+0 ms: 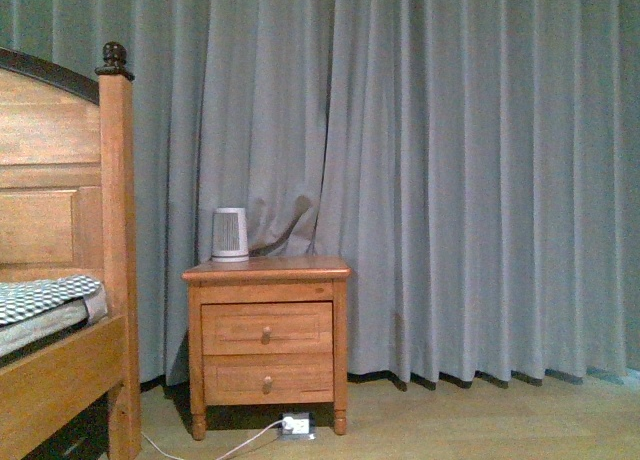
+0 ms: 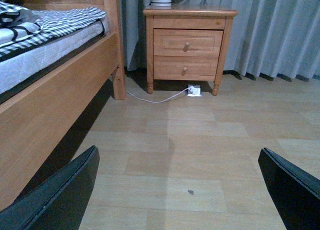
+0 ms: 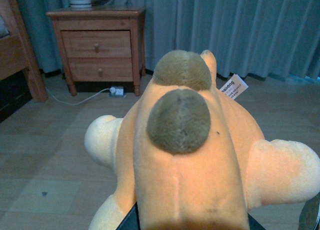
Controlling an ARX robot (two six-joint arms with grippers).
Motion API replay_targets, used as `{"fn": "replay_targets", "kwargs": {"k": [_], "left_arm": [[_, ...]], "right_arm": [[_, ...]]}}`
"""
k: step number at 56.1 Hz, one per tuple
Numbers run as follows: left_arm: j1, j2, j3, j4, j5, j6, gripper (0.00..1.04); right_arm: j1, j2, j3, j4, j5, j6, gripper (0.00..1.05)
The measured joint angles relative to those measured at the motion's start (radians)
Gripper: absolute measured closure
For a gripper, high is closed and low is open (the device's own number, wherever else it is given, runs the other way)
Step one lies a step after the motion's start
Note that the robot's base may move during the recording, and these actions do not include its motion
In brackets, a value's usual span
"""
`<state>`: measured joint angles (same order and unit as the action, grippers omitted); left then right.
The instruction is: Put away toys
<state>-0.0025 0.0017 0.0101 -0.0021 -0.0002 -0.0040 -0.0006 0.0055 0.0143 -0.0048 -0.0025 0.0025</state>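
The plush toy was seen filling the right wrist view, its orange-yellow body pinched at the near end by the right gripper. Only dark finger edges were shown, and the toy was apparently lifted off the floor so that it could be carried to a storage place, though none could be identified. The left gripper was held spread wide and empty above bare boards beside the bed, judged to be left free since no second toy was visible, while the nightstand and curtain were shown at the far side.
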Motion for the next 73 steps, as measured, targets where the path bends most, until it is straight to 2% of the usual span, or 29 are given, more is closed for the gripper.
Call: {"fn": "replay_targets", "kwargs": {"k": [73], "left_arm": [[0.000,0.000,0.000,0.000,0.000,0.000,0.06]], "right_arm": [[0.000,0.000,0.000,0.000,0.000,0.000,0.96]]}}
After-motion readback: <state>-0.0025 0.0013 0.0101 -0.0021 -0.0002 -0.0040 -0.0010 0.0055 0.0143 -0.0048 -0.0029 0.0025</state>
